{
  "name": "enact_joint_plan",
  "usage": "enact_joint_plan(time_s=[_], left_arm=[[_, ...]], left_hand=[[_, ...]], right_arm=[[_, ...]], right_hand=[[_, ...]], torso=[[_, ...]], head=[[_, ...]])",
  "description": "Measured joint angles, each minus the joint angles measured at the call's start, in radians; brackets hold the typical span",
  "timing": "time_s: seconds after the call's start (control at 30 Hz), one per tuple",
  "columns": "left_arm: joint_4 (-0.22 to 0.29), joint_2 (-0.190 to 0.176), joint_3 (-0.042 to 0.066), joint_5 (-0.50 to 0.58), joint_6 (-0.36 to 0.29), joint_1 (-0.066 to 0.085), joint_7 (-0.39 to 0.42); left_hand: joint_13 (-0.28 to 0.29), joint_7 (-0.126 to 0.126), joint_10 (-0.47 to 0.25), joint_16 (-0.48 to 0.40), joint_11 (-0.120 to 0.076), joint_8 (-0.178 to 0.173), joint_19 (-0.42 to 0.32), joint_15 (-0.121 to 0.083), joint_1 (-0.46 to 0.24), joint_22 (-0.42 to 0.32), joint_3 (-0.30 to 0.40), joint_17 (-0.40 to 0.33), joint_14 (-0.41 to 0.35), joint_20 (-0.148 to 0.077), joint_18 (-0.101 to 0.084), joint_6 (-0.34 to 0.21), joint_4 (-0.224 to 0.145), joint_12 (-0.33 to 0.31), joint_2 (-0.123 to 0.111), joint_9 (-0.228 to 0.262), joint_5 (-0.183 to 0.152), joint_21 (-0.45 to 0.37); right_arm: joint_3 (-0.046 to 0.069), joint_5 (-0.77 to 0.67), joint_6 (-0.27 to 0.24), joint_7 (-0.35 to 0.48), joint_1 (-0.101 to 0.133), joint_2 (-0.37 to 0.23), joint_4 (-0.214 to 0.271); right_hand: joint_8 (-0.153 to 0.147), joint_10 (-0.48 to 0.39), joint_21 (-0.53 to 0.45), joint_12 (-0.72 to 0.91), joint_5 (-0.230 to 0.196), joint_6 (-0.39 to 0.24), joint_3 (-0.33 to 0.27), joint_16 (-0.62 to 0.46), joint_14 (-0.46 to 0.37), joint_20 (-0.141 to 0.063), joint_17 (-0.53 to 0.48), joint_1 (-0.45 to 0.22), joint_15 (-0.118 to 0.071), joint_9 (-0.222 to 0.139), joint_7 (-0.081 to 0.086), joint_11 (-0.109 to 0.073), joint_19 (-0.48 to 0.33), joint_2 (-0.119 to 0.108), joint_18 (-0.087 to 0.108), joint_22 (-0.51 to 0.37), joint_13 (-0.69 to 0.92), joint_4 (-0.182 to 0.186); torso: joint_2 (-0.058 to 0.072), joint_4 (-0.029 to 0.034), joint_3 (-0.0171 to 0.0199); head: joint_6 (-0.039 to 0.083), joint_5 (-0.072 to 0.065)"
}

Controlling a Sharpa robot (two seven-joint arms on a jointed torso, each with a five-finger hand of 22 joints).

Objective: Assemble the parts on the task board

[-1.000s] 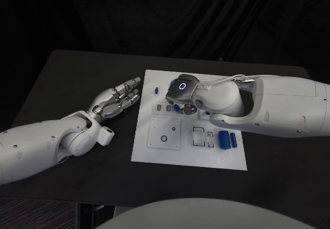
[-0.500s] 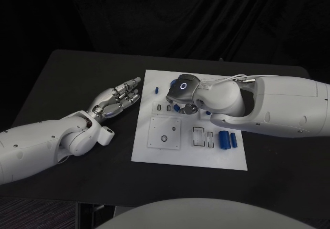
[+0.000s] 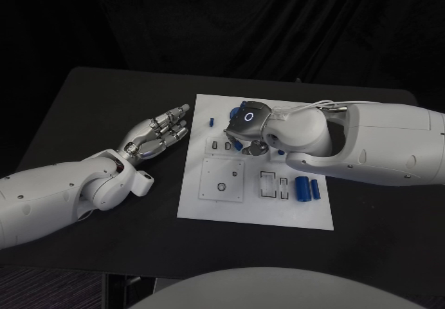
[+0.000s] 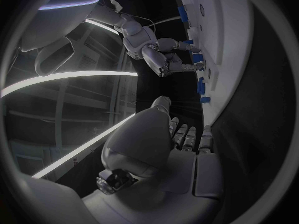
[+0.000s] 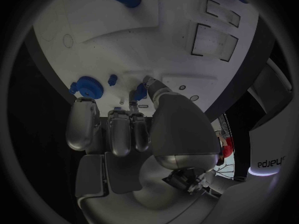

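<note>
While a small blue part point(image 5: 141, 91) is pinched at the right hand point(image 3: 249, 132)'s fingertips over the task board point(image 3: 243, 206) and the left hand point(image 3: 157, 135) is kept open and empty beside it, the part should probably be squared up before being pressed in.

The white task board point(image 3: 255, 209) lies flat on the table. Two blue cylinder parts point(image 3: 308, 188) lie side by side near its right edge. A small blue part point(image 3: 211, 120) sits near its far left corner.
</note>
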Motion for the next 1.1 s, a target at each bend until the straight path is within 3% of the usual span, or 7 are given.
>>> enact_joint_plan(time_s=[0.33,0.47,0.73,1.0,1.1], left_arm=[[-0.001,0.001,0.0,0.0,0.0,0.0,0.0],[-0.001,0.001,0.0,0.0,0.0,0.0,0.0],[-0.001,0.0,0.0,0.0,0.0,0.0,0.0],[0.0,-0.003,0.0,0.0,0.0,0.0,0.0],[0.0,-0.007,0.0,0.0,0.0,0.0,0.0]], left_hand=[[0.0,0.0,0.0,0.0,0.0,0.0,0.0,0.0,0.0,0.0,0.003,-0.001,0.0,0.0,0.0,0.0,-0.003,0.0,0.0,0.0,0.0,0.0],[0.0,0.0,0.0,0.0,0.0,0.0,0.0,0.0,0.0,0.0,0.003,-0.001,0.0,0.0,0.0,0.0,-0.003,0.0,0.0,0.0,0.0,0.0],[0.0,0.0,0.0,0.0,0.0,0.0,0.0,0.0,0.0,0.0,0.003,0.0,0.0,0.0,0.0,0.0,-0.003,0.0,0.0,0.0,0.0,0.0],[0.0,0.004,0.0,0.0,0.0,0.0,0.0,0.0,-0.003,0.0,0.006,0.0,0.0,0.0,0.0,0.004,0.0,0.0,-0.003,0.0,-0.005,0.0],[0.0,0.004,0.0,0.0,0.0,0.0,0.0,0.0,-0.005,0.0,0.006,0.0,0.0,0.0,0.0,0.004,0.0,0.0,-0.005,0.0,-0.005,0.0]], right_arm=[[0.0,0.018,-0.017,0.014,-0.001,-0.002,-0.002],[0.0,0.022,-0.027,0.017,-0.001,-0.002,-0.007],[0.0,0.025,-0.052,0.023,-0.004,-0.01,-0.023],[0.0,0.068,-0.121,0.05,-0.008,-0.035,-0.038],[0.0,0.134,-0.147,0.075,-0.009,-0.048,-0.046]], right_hand=[[-0.006,0.0,0.0,0.0,0.0,-0.005,0.012,0.0,0.0,0.0,0.0,0.004,0.0,-0.005,0.0,0.0,0.0,0.004,0.0,0.0,0.001,-0.012],[-0.035,0.0,0.0,0.0,0.0,-0.058,0.019,0.0,0.0,0.0,0.0,0.004,0.0,-0.027,0.0,0.0,0.0,0.004,0.0,0.0,0.001,-0.02],[-0.037,0.0,-0.006,0.0,0.0,-0.178,0.018,0.0,0.0,0.0,0.0,-0.011,0.0,-0.09,0.002,0.0,0.0,0.008,0.0,0.0,0.001,-0.029],[-0.037,-0.002,0.013,0.0,0.0,-0.181,0.011,0.029,0.0,-0.006,0.0,-0.031,0.0,-0.101,0.002,0.002,0.006,0.009,0.0,0.0,0.001,-0.022],[-0.031,0.0,0.013,0.0,0.0,-0.172,0.002,0.031,0.0,-0.006,0.0,-0.04,0.0,-0.105,0.011,0.007,0.006,0.008,0.0,0.0,0.001,-0.013]], torso=[[0.0,-0.0002,0.0],[0.0,-0.0001,0.0],[0.0,0.0004,-0.0002],[0.0,0.0005,-0.0005],[0.0,0.0001,-0.0005]], head=[[0.0,0.002],[0.0,0.003],[0.0,0.003],[0.0,0.005],[0.0,0.009]])
